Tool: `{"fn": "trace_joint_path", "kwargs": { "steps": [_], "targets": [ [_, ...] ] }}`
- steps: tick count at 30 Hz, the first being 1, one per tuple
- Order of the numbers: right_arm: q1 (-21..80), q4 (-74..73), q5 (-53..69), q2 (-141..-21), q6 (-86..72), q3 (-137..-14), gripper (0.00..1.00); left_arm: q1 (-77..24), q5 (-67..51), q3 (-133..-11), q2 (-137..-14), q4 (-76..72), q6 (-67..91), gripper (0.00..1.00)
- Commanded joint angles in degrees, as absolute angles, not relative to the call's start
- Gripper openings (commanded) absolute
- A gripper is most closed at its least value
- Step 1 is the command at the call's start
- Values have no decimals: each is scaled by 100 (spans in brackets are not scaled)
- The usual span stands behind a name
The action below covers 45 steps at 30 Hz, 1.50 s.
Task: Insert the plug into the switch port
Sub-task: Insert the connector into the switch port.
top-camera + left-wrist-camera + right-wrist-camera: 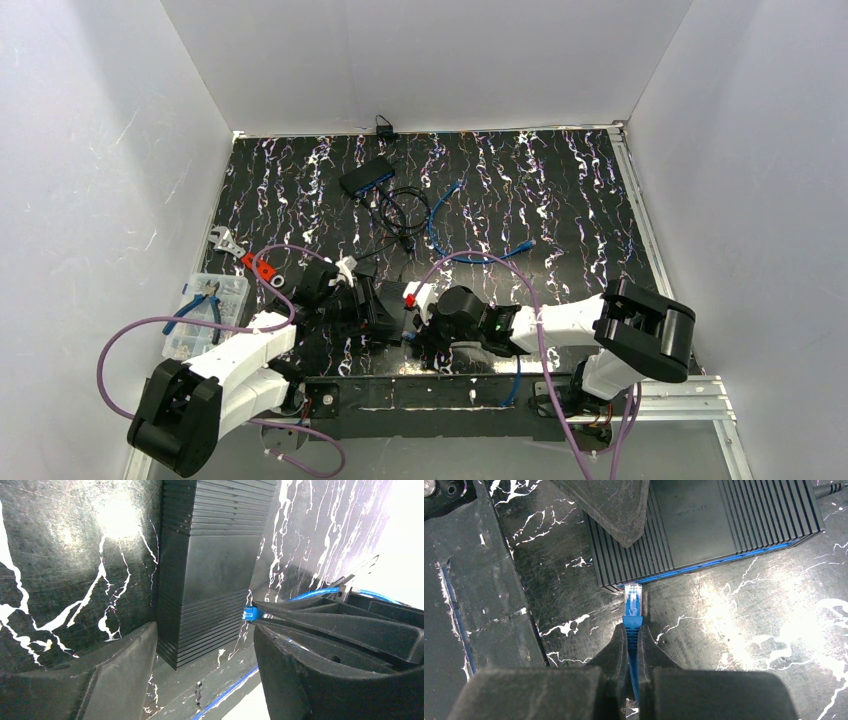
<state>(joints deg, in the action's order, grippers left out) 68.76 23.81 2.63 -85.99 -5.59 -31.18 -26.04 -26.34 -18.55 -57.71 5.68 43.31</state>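
Note:
The black network switch lies flat, its blue port face toward my right gripper; it also shows in the left wrist view. My right gripper is shut on the blue boot of the plug. The plug's clear tip touches the port face at its left end. My left gripper is open, with one finger on each side of the switch's near end. One of its fingers lies over the switch's top. In the top view both grippers meet near the front centre, left and right.
A second switch with black cables and a loose blue cable lies at the back. A clear parts box with blue pliers, a red piece and a wrench are at the left. White walls enclose the table.

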Motion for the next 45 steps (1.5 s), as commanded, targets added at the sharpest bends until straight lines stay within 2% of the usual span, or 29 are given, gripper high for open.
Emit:
{"fn": "trace_joint_path", "kwargs": {
  "steps": [1, 18, 45],
  "targets": [
    [6958, 2741, 167, -8703, -591, -3211, 1, -2602, -2815, -1793, -5715, 598, 4250, 67],
    [7029, 2774, -448, -8498, -704, -2979, 1, -2593, -2802, -1813, -5776, 622, 4229, 64],
    [7198, 3048, -274, -8510, -611, -2923, 1, -2584, -2852, -1811, -5845, 584, 4232, 63]
  ]
}}
